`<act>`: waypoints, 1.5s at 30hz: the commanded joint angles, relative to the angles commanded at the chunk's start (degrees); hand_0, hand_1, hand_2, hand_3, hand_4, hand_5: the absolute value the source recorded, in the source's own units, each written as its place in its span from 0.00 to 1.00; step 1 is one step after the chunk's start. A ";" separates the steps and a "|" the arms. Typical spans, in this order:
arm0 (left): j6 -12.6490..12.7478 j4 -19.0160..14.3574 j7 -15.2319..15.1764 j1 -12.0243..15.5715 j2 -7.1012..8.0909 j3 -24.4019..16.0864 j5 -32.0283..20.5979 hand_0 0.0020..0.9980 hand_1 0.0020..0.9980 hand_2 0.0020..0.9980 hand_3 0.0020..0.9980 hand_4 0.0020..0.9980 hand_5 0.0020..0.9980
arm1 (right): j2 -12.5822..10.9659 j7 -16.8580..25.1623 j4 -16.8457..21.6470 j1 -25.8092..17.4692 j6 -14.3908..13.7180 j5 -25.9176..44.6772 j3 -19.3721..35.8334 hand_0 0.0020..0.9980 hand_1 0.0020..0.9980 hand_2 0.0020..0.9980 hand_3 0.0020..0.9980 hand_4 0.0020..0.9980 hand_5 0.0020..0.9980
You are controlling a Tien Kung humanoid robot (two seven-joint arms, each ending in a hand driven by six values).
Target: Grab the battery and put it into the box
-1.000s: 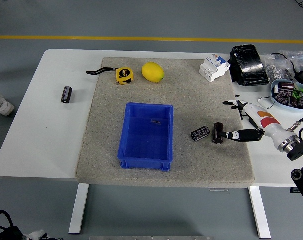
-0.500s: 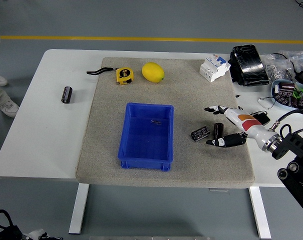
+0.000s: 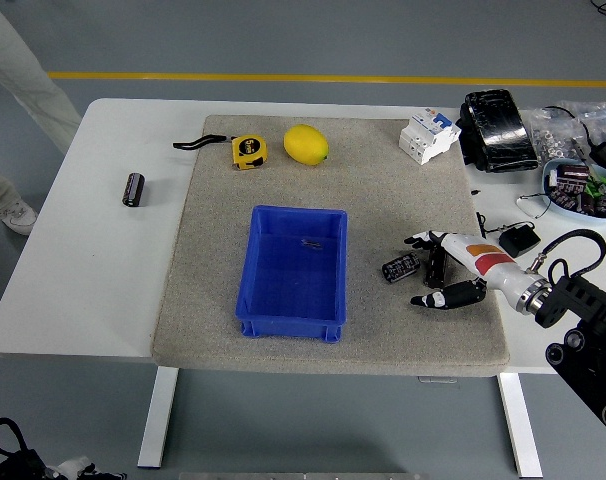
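Right hand (image 3: 435, 270) open around upright battery (image 3: 436, 266)
Fingers spread, not closed; second battery (image 3: 400, 267) lay just left; blue box (image 3: 291, 272) at centre frame.

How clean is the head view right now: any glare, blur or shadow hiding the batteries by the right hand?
Head view: even, soft light, no glare on the white table; sharp throughout, no motion blur on the right hand. The upright battery and the lying battery are small and dark, so the contact between the fingers and the upright one is hard to resolve. Shadows faint.
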 joint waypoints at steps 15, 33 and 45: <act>-0.48 -0.19 0.21 0.03 0.01 0.26 -0.06 0.62 0.57 0.61 0.71 0.72 0.70 | 0.55 -0.09 -3.13 0.05 -1.25 0.35 1.50 0.71 0.68 0.73 0.78 1.00 0.29; -0.82 -0.32 0.33 0.27 0.02 0.03 0.64 0.62 0.57 0.61 0.71 0.72 0.70 | 0.70 -0.03 -4.70 -0.22 -2.88 1.75 0.89 0.49 0.55 0.58 0.59 0.98 0.24; -1.12 -0.41 0.33 0.37 0.06 0.04 0.91 0.62 0.57 0.62 0.71 0.73 0.70 | 0.82 -0.18 -4.81 -0.31 -3.08 2.32 1.22 0.45 0.49 0.54 0.53 0.78 0.16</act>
